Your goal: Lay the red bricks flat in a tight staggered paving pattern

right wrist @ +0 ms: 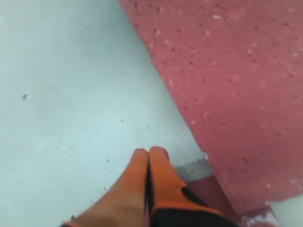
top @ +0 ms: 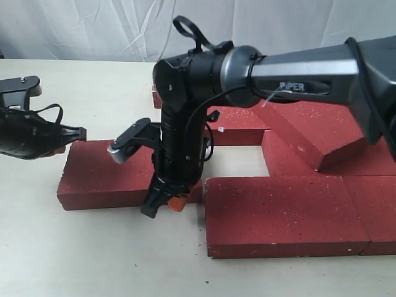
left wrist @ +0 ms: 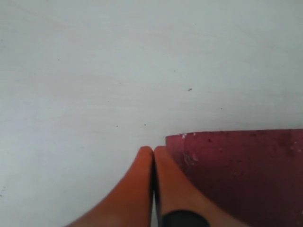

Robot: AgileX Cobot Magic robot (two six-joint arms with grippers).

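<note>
Several red bricks lie flat on the pale table. One red brick (top: 102, 176) sits apart at the left. A wide one (top: 278, 213) lies at front centre, and another (top: 315, 133) rests tilted on the rows behind it. My right gripper (top: 170, 203) reaches across the middle and points down, shut and empty, at the left brick's front right corner, by the gap to the front-centre brick. In the right wrist view its orange fingertips (right wrist: 149, 152) are pressed together beside a brick (right wrist: 236, 80). My left gripper (top: 77, 133) hovers at the left brick's far left corner. Its shut tips (left wrist: 153, 150) are next to that brick's corner (left wrist: 246, 175).
More bricks (top: 238, 124) fill the back and the right front (top: 377, 210), leaving a small bare square of table (top: 238, 161) between the rows. White cloth (top: 93, 28) hangs behind the table. Bare tabletop (top: 93, 253) runs along the front and left.
</note>
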